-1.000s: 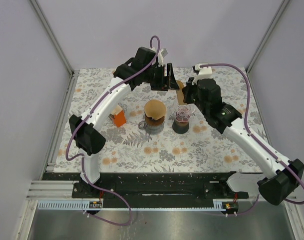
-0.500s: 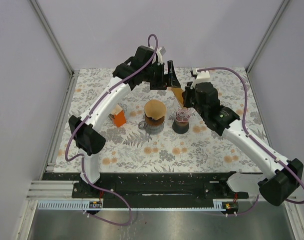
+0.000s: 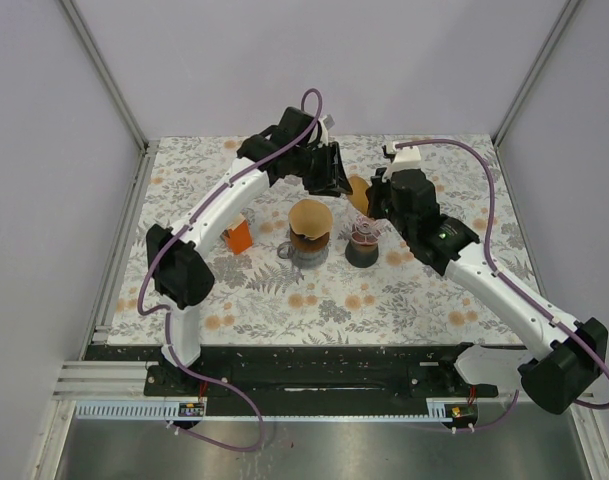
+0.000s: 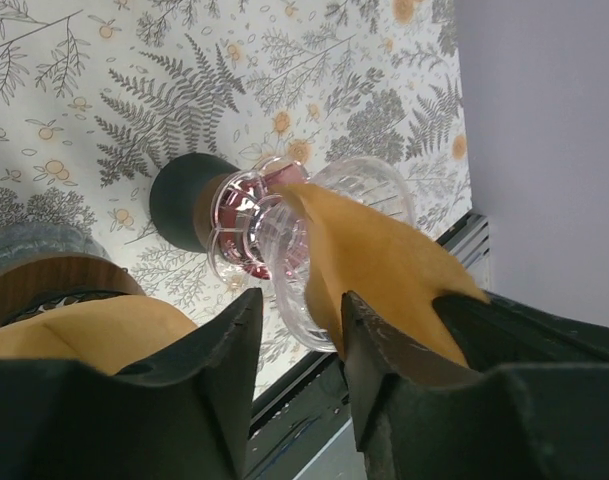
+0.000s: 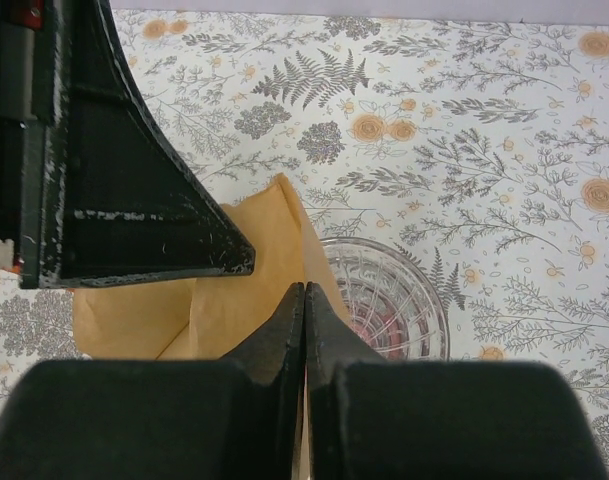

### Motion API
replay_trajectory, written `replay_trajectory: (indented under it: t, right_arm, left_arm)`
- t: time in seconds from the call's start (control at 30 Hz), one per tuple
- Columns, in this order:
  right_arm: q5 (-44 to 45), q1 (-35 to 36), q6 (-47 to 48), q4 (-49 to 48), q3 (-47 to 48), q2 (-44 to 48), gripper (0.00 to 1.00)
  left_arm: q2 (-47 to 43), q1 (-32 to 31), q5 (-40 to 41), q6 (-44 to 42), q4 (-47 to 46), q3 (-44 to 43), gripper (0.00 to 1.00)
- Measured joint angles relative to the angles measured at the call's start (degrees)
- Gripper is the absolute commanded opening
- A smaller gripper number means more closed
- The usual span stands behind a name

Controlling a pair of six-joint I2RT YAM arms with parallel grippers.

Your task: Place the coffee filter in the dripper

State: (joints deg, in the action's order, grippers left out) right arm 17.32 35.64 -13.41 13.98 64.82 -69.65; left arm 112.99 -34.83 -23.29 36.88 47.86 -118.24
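Observation:
The brown paper coffee filter [image 3: 357,190] hangs just above and behind the clear glass dripper [image 3: 363,233], which sits on a black base. My right gripper [image 3: 368,201] is shut on the filter's edge; in the right wrist view the closed gripper [image 5: 304,290] pinches the filter [image 5: 234,290] beside the dripper's ribbed bowl [image 5: 394,300]. My left gripper [image 3: 336,178] is open next to the filter. In the left wrist view the open gripper [image 4: 299,300] frames the dripper rim [image 4: 274,240], and the filter [image 4: 374,250] lies against the outside of its right finger.
A stack of brown filters [image 3: 311,215] sits on a grey stand left of the dripper and also shows in the left wrist view [image 4: 74,330]. A small orange block [image 3: 239,237] stands further left. The flowered mat [image 3: 404,290] covers the table.
Both grippers have come down and nearer, the right one lowering the filter a little towards the dripper. The left gripper has tilted towards the right.

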Motion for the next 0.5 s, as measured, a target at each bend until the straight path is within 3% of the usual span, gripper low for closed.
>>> replay_trajectory:
  t: [0.27, 0.5]
  right_arm:
    - [1.3, 0.0, 0.0, -1.2, 0.0, 0.6, 0.0]
    - [1.7, 0.0, 0.8, -1.0, 0.0, 0.6, 0.0]
  left_arm:
    - [0.0, 0.0, -0.9, -1.4, 0.1, 1.7, 0.0]
    - [-0.1, 0.0, -1.3, -5.0, 0.3, 1.6, 0.0]
